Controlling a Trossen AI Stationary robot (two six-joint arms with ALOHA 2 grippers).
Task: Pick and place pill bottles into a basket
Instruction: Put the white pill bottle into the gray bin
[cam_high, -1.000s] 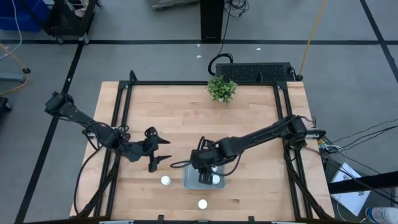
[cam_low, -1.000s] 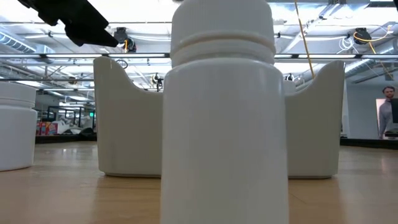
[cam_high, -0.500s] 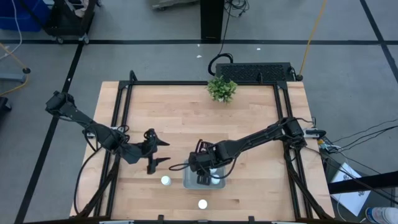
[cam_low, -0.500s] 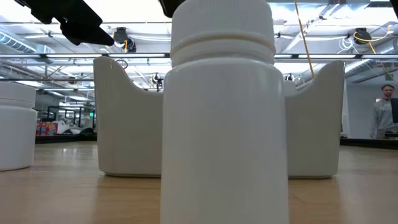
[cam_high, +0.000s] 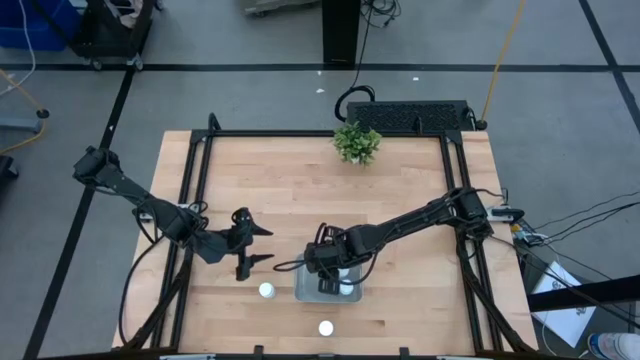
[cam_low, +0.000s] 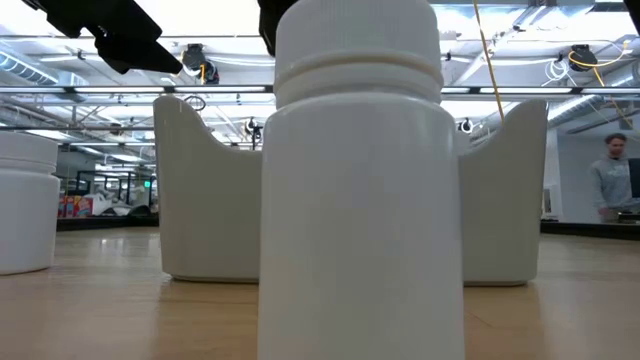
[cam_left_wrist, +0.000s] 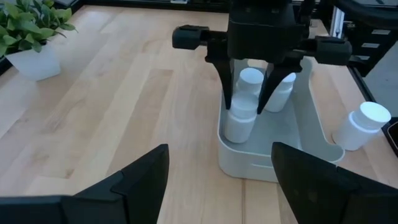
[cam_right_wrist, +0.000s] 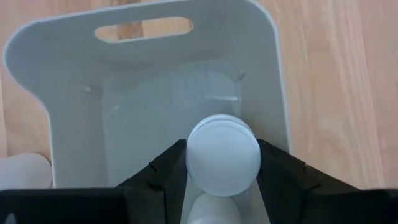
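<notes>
From above, the wooden table (cam_high: 300, 200) carries one basket (cam_high: 304, 293) near its front edge, one small potted plant (cam_high: 356, 143) at the back, and two pill bottles standing loose: one (cam_high: 266, 290) just left of the basket and one (cam_high: 325, 327) in front of it. The right gripper (cam_high: 326, 281) reaches down into the basket; the left gripper (cam_high: 252, 246) hangs over bare wood to the basket's left, fingers spread wide and holding nothing. Grey floor with dark tape lines surrounds the table.

At table height, one bottle (cam_low: 358, 180) fills the middle, a second (cam_low: 27, 205) stands at the left edge, and the pale basket (cam_low: 200, 200) rises behind. Beyond lie ceiling lights and a person (cam_low: 612, 182) far right.

The left wrist view shows the right gripper (cam_left_wrist: 245, 106) clamped on one bottle (cam_left_wrist: 239, 118) standing in the basket (cam_left_wrist: 314, 134), two more bottles (cam_left_wrist: 251, 79) (cam_left_wrist: 281, 90) behind it, and a fourth (cam_left_wrist: 360, 123) outside on the wood.

The right wrist view looks down on the held bottle's cap (cam_right_wrist: 222, 153) between dark fingers (cam_right_wrist: 155, 177), over the basket (cam_right_wrist: 62, 112) floor.
</notes>
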